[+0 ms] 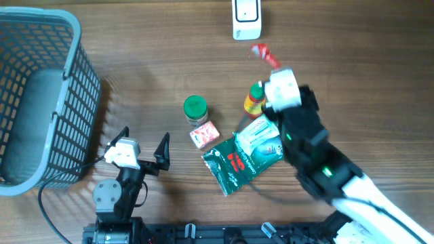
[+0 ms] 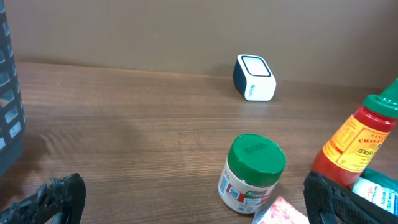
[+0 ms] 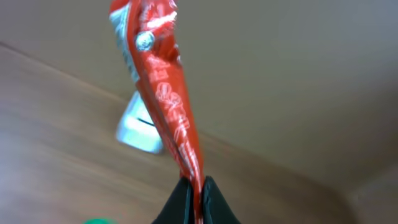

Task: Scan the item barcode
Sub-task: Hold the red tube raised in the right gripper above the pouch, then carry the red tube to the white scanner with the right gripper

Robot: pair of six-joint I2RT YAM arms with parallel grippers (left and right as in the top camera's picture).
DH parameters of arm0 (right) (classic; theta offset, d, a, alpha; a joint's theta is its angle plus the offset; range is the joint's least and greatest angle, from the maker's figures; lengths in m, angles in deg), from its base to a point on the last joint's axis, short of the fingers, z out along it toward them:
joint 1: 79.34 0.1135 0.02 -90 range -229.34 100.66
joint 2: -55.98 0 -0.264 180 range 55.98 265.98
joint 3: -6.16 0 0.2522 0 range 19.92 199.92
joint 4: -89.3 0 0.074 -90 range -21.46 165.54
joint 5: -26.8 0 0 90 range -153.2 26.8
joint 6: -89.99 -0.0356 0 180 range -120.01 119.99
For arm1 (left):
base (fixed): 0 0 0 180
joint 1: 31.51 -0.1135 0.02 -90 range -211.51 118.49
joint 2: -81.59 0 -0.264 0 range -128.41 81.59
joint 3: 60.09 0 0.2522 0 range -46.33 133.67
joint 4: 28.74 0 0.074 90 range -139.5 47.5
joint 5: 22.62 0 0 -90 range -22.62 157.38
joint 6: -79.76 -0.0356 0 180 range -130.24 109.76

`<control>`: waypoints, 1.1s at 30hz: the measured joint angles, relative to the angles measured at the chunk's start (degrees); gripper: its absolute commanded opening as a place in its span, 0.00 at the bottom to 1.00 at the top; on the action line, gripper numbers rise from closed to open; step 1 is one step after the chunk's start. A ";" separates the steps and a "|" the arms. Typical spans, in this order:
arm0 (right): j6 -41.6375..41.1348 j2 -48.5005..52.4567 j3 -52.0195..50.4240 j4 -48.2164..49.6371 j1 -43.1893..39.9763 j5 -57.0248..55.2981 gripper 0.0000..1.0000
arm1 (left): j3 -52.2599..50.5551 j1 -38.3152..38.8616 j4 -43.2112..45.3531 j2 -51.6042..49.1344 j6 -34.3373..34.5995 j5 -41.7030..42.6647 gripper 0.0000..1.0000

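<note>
Right wrist | right gripper (image 3: 194, 186) pinching red sachet (image 3: 163, 81) | barcode side unclear | square it to scanner (image 3: 140, 127) | left gripper (image 1: 144, 146) wide, empty

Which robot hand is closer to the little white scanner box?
Right. The right gripper, pinching a red packet, is just in front of the scanner. The left gripper is open, far across the table by the basket.

Blur and crops — right wrist
Print on red packet (image 3: 163, 93) smeared, unreadable, its top cropped; scanner (image 3: 138, 127) behind it blurred, half hidden — sauce bottle (image 2: 360, 146) cut by frame edge.
</note>
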State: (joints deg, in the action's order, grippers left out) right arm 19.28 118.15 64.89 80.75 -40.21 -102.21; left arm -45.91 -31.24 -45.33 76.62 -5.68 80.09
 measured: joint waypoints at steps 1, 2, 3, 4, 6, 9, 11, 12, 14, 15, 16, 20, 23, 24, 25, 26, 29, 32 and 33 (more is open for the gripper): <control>2.38 2.80 -0.04 4.26 -1.51 -1.64 0.05 | 0.00 0.00 -0.02 -0.02 -0.02 0.00 1.00; 4.04 4.70 -0.04 8.07 -2.71 -2.40 0.04 | 0.00 0.00 0.02 -0.02 -0.02 -0.02 1.00; 5.44 6.71 0.04 11.69 -4.28 -2.95 0.04 | 0.00 0.00 0.00 -0.02 0.00 0.00 1.00; 7.08 8.94 0.04 16.17 -6.51 -3.06 0.04 | 0.00 0.00 -0.02 -0.07 -0.02 0.00 1.00; 9.51 11.78 0.09 21.86 -10.51 -2.40 0.04 | 0.00 0.00 0.00 -0.07 -0.02 0.00 1.00; 11.69 14.47 0.04 29.38 -17.18 5.31 0.04 | 0.00 0.00 -0.02 -0.04 -0.02 0.00 1.00; 12.79 16.11 0.07 32.22 -21.79 12.35 0.04 | 0.00 0.00 0.00 -0.07 -0.02 0.00 1.00; 12.94 17.03 0.15 33.07 -23.43 14.80 0.04 | 0.00 0.00 0.00 -0.07 -0.02 0.00 1.00; 12.46 19.45 0.81 33.73 -26.60 18.88 0.04 | 0.00 0.00 0.00 -0.07 -0.02 -0.02 1.00; 11.87 20.83 1.51 33.70 -27.82 20.26 0.04 | 0.02 0.00 0.00 -0.07 -0.02 0.00 1.00; 11.17 22.93 2.78 33.66 -29.35 21.79 0.04 | 0.00 0.00 0.00 -0.07 -0.02 0.00 1.00; 10.69 31.76 9.92 32.79 -33.11 26.29 0.04 | 0.00 0.00 -0.02 -0.07 -0.02 0.00 1.00; 12.68 38.58 15.96 32.52 -33.33 29.44 0.04 | 0.00 0.00 -0.02 -0.07 -0.02 0.00 1.00; 13.25 40.83 17.92 32.41 -33.29 30.73 0.04 | 0.00 0.00 0.00 -0.07 -0.02 0.00 1.00; 13.64 42.86 19.89 32.37 -33.27 31.95 0.04 | 0.00 0.00 -0.02 -0.07 -0.02 0.00 1.00; 14.16 44.37 21.24 32.28 -33.27 32.92 0.04 | 0.00 0.00 0.00 -0.07 -0.02 0.00 1.00; 17.38 49.68 26.75 32.30 -33.20 35.63 0.04 | 0.00 0.00 -0.02 -0.07 -0.02 0.00 1.00; 21.42 54.95 31.50 32.48 -32.85 36.94 0.04 | 0.00 0.00 -0.02 -0.07 -0.02 0.00 1.00; 23.10 56.78 32.72 32.70 -32.63 37.20 0.04 | 0.00 0.00 0.00 -0.07 -0.02 0.00 1.00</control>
State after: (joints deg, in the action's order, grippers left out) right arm 42.38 174.94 97.61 113.45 -72.84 -65.01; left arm -45.91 -31.24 -45.33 76.55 -5.70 80.09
